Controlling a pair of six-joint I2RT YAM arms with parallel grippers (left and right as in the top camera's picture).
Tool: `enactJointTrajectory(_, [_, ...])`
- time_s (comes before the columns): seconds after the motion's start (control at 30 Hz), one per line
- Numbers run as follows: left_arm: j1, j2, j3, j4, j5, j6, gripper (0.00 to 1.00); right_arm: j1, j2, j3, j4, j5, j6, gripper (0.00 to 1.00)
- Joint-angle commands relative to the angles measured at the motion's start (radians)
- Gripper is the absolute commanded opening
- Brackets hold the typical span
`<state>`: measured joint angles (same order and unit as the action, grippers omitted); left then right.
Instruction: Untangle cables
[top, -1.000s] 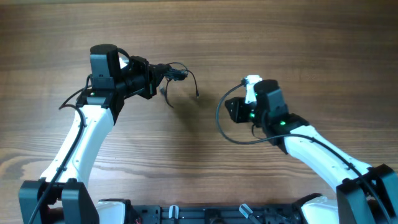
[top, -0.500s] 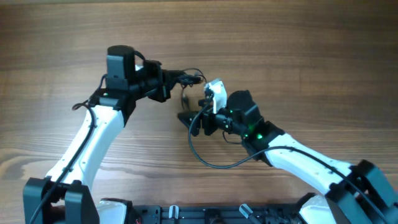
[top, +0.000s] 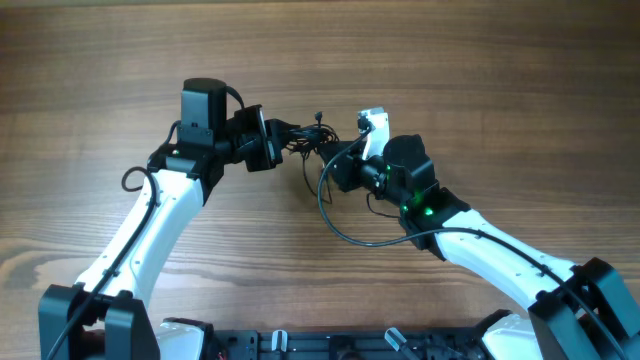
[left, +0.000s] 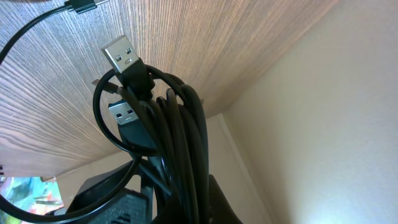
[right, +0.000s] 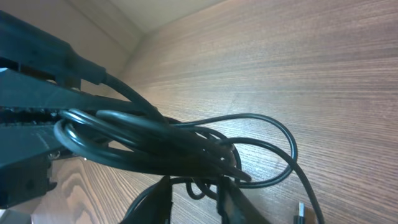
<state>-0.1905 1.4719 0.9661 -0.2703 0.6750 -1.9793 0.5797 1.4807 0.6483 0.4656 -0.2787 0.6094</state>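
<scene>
Evidently the left tool (top: 281, 133) was clamped on the cables (left: 177, 124), a light, floppy bundle held above the table (top: 500, 80), while the right tool (top: 330, 162), grip unclear, straddled a loose strand worth seizing.

You've got one cable bundle (top: 303, 141), two USB-A plugs (left: 122, 55) sticking out of it, one smaller plug (left: 79, 5) near it, two grippers: left gripper (top: 288, 134), right gripper (right: 196, 199), one table (top: 500, 80).
</scene>
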Motion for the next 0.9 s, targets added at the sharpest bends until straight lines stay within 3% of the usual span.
enactJointTrajectory(0.0, [-0.027,-0.004,0.010,0.000,0.009,-0.027,0.04,0.016,0.026,0.001,0.026,0.021,0.011,0.34])
enactJointTrajectory(0.1, [-0.055,-0.004,0.010,0.000,0.013,-0.033,0.04,0.017,0.070,0.001,0.079,0.030,0.011,0.38])
enactJointTrajectory(0.2, [-0.077,-0.004,0.010,0.005,0.054,-0.045,0.04,0.017,0.087,0.001,0.085,0.180,0.020,0.41])
enactJointTrajectory(0.27, [-0.089,-0.004,0.010,0.013,0.061,-0.045,0.04,0.017,0.087,0.001,0.111,0.199,0.021,0.04])
enactJointTrajectory(0.33, [-0.080,-0.004,0.010,0.056,0.058,-0.045,0.04,0.017,0.087,0.001,0.064,0.042,0.021,0.05])
enactJointTrajectory(0.37, [-0.054,-0.004,0.010,0.132,0.054,-0.040,0.04,0.017,0.087,0.001,-0.022,-0.130,0.019,0.04])
enactJointTrajectory(0.43, [-0.011,-0.004,0.010,0.213,0.042,-0.036,0.04,0.017,0.087,0.001,-0.172,-0.284,0.019,0.04])
enactJointTrajectory(0.53, [0.046,-0.004,0.010,0.339,0.042,0.056,0.04,0.016,0.087,0.001,-0.400,-0.295,0.021,0.05])
enactJointTrajectory(0.67, [0.098,-0.004,0.010,0.372,0.056,0.064,0.04,0.014,0.087,0.001,-0.474,-0.196,0.119,0.05])
enactJointTrajectory(0.77, [0.133,-0.004,0.010,0.420,0.095,0.065,0.04,0.014,0.087,0.001,-0.494,-0.170,0.153,0.18])
enactJointTrajectory(0.87, [0.134,-0.004,0.010,0.412,0.095,0.095,0.04,0.014,0.087,0.001,-0.492,-0.170,0.153,0.24])
